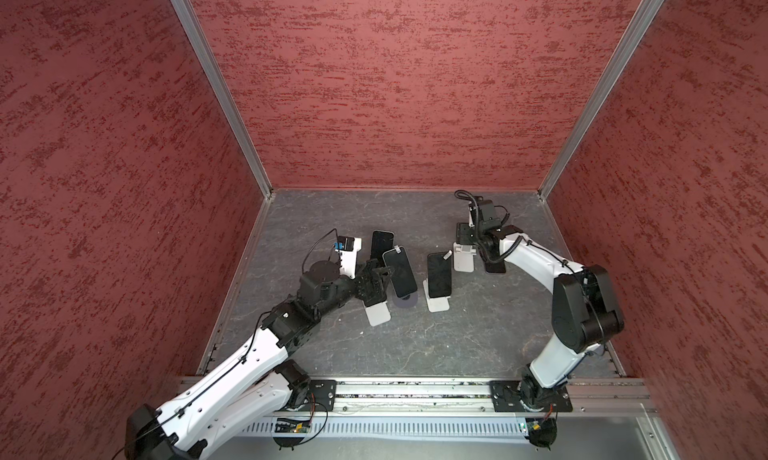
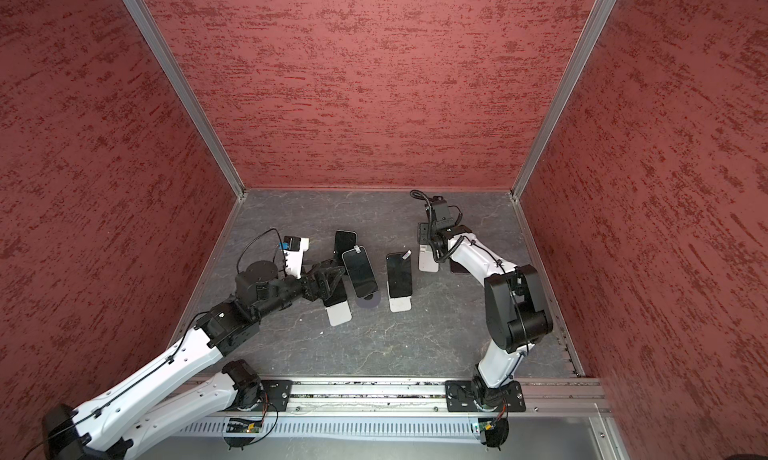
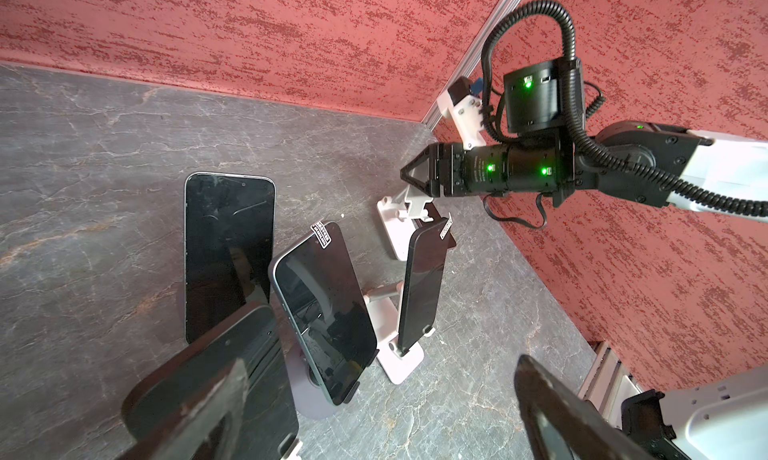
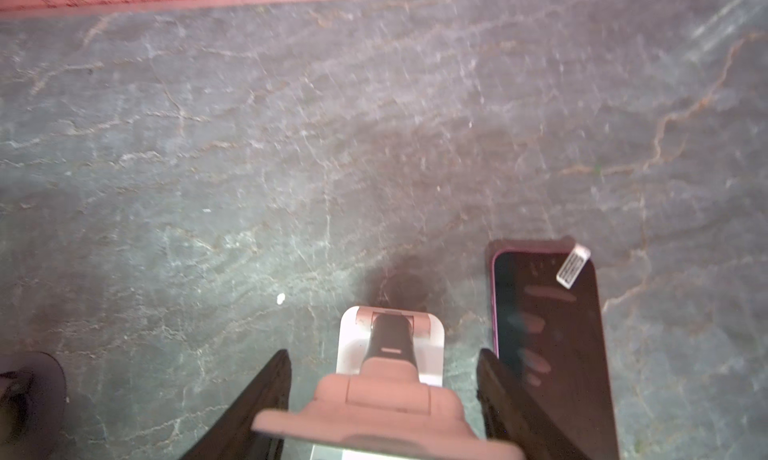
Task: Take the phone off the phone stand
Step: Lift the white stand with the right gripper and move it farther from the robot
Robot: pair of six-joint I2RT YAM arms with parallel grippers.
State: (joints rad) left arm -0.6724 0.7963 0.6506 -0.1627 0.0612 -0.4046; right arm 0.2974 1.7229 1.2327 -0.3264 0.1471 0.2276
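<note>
The grey table [image 1: 415, 345] looks like stone with thin pale cracks, and bumpy red walls [image 1: 395, 83] stand on three sides. The right gripper [image 4: 382, 352] has its fingers [image 4: 266, 387] on both sides of an empty white stand [image 1: 463, 262]; I cannot tell if it squeezes it. A phone [image 4: 548, 333] lies flat just beside that stand. The left gripper [image 3: 380, 359] is wide open, holding nothing, near other phones [image 1: 439, 275] on stands.

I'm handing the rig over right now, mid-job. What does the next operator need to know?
Left pincer: open, at the nearest phone, which sits on its stand.
Right pincer: straddling the empty white stand; grip unclear.
Done: pink-edged phone and black phone lie flat on the table.
To do: nearest phone, phone on the purple stand, phone on the middle white stand.
</note>
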